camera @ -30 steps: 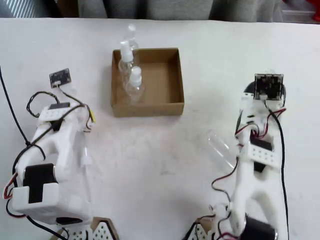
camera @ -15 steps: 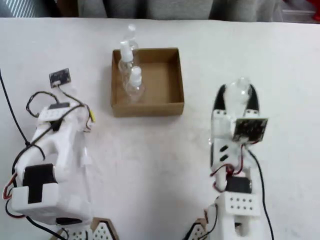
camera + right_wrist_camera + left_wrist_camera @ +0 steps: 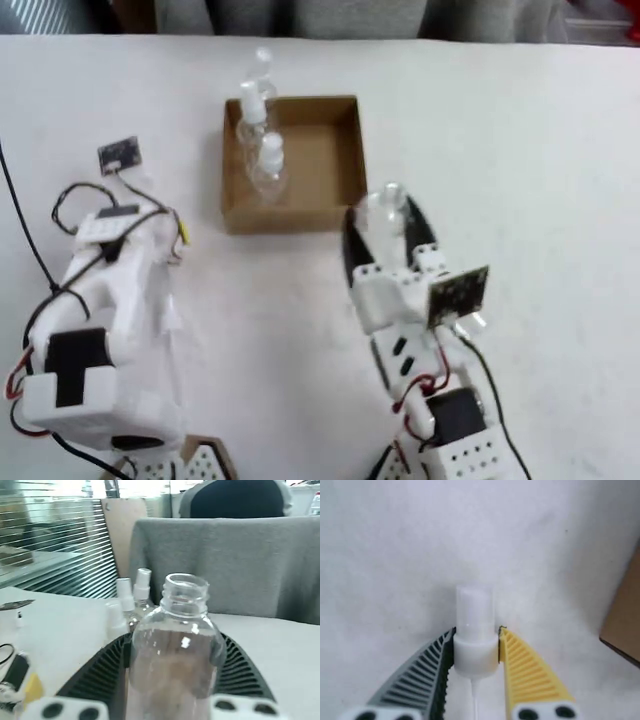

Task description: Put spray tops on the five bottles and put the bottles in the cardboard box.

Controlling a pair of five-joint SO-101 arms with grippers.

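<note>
**High view.** A brown open-topped cardboard box (image 3: 345,165) sits on the white table (image 3: 520,110), toward the far side. Two small clear plastic bottles with white spray tops are inside it along one wall, one in the far corner (image 3: 250,112) and one nearer the middle (image 3: 270,160). A third clear bottle (image 3: 262,62) is just beyond the box's far wall. Whether it touches the box cannot be told. The right gripper (image 3: 388,222) is just beside the box's near corner. Its black fingers are closed around a clear, uncapped, round-shouldered bottle (image 3: 390,203) held upright. The left arm (image 3: 110,290) rests well apart from the box, on the other side of the table.

**Left wrist view.** The left gripper (image 3: 476,632), one finger grey and one yellow, is clamped on the collar of a white plastic spray top (image 3: 475,612). The nozzle end points away from the wrist, and the thin dip tube runs back between the fingers. The top is over bare table, with an edge of the box (image 3: 625,615) near.

**Right wrist view.** The uncapped bottle (image 3: 172,655) stands upright between the right gripper's (image 3: 175,637) fingers, which are pressed to its sides. Its threaded neck is open. Beyond it stand three white spray heads (image 3: 125,589).

**Progress.** In my judgement, two bottles are capped and boxed. A third appears capped, but its boxing is unconfirmed. The fourth is held and awaits the top now in the left gripper, then boxing. A fifth bottle would still remain.
</note>
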